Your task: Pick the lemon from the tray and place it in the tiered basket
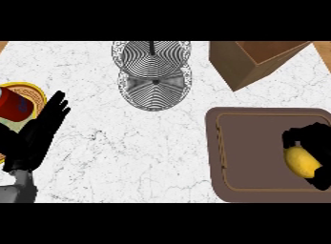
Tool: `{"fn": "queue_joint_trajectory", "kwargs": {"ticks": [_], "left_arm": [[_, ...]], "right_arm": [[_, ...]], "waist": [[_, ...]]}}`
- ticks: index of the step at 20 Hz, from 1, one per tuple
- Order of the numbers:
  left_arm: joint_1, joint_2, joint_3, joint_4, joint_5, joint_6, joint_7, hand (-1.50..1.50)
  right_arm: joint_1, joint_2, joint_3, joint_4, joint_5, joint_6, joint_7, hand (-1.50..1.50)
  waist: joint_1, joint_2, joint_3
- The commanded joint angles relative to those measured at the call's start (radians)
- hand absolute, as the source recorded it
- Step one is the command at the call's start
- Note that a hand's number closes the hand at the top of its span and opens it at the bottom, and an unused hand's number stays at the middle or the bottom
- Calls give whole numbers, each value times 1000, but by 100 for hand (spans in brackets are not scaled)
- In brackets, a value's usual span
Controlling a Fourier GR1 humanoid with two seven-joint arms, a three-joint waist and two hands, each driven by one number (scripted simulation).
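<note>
A yellow lemon point(301, 161) lies at the right side of the brown tray point(256, 143), and my right hand point(325, 147) is curled round it with fingers above and thumb below. The wire tiered basket point(154, 74) stands at the back middle of the marble counter, seen from above as two overlapping round tiers. My left hand point(30, 136) rests open at the left, fingers straight and pointing up, well away from the tray.
A red can point(6, 103) lies on a yellow-rimmed plate point(27, 90) at the far left, just beside the left hand. A brown cardboard box point(256, 59) stands at the back right, behind the tray.
</note>
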Motion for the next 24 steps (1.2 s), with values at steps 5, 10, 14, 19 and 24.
{"fn": "queue_joint_trajectory", "kwargs": {"ticks": [5,10,14,19,24], "left_arm": [[-12,-26,-34,-17,-36,9,0,0],[-7,-13,1,-9,2,-12,15,0],[35,-14,2,-26,-6,-10,-3,0],[28,-34,-10,-17,-41,10,-9,0],[6,-34,15,43,-28,-26,-36,0]], "right_arm": [[-299,65,-169,286,1,-42,183,150],[-369,138,-292,277,-162,-194,93,150],[-435,195,-351,151,-345,-88,88,150],[-529,192,-342,-27,-450,103,246,150],[-605,252,-262,-90,-466,166,404,150]], "waist": [[34,16,14],[19,11,15],[5,2,13],[-3,1,12],[4,7,12]]}}
